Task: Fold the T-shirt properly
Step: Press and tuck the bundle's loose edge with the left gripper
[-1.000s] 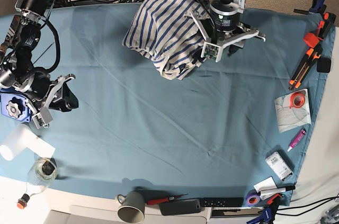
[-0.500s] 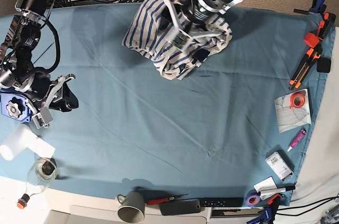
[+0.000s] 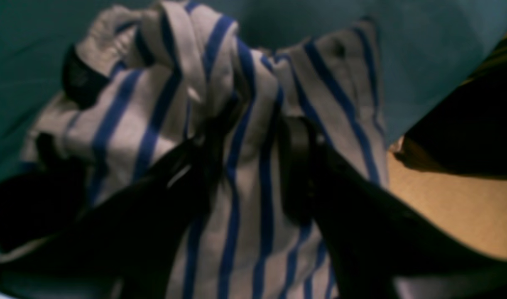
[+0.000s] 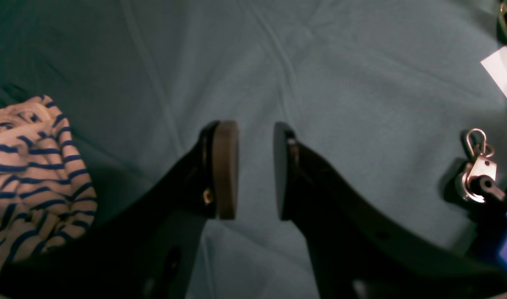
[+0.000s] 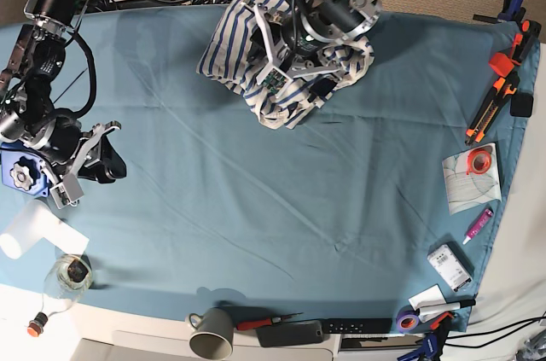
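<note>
Since a second ago your left pincer has swung from the shirt's right edge over the bunched T-shirt, and its jaws now hang part open above the striped cloth, as the left wrist view shows. The T-shirt lies crumpled at the far edge of the teal tabletop. Your right pincer hangs over bare cloth near the left edge, jaws parted, holding nothing.

Left hand swung over T-shirt; now hovering part open
</note>
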